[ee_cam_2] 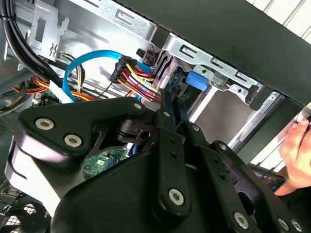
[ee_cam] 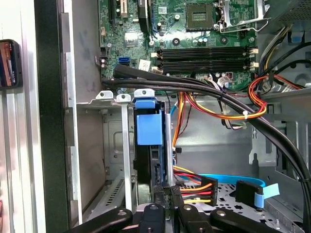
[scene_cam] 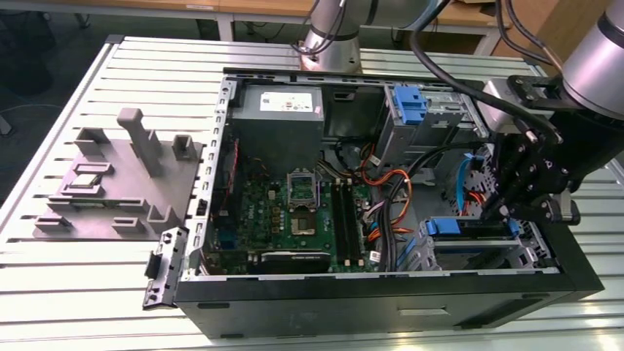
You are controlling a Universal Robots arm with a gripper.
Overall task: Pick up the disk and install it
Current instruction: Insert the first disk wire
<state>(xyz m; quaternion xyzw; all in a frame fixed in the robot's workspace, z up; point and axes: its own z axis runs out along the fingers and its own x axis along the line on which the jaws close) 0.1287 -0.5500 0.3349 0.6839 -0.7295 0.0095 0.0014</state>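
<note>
Standing edge-up in the case's drive bay [ee_cam: 107, 160], the disk [ee_cam: 148, 145], pinched between the jaws.

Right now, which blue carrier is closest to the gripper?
The lower blue carrier, in the bay by the case's front corner, just beside the gripper. The other blue carrier sits up near the power supply.

Under my work lies a silvery slatted counter [scene_cam: 58, 292], its ridged strips catching bright glare along the near edge. Beyond it I see a dark floor [scene_cam: 39, 80] and, along the far side, a wooden table [scene_cam: 146, 6] on pale legs.
</note>
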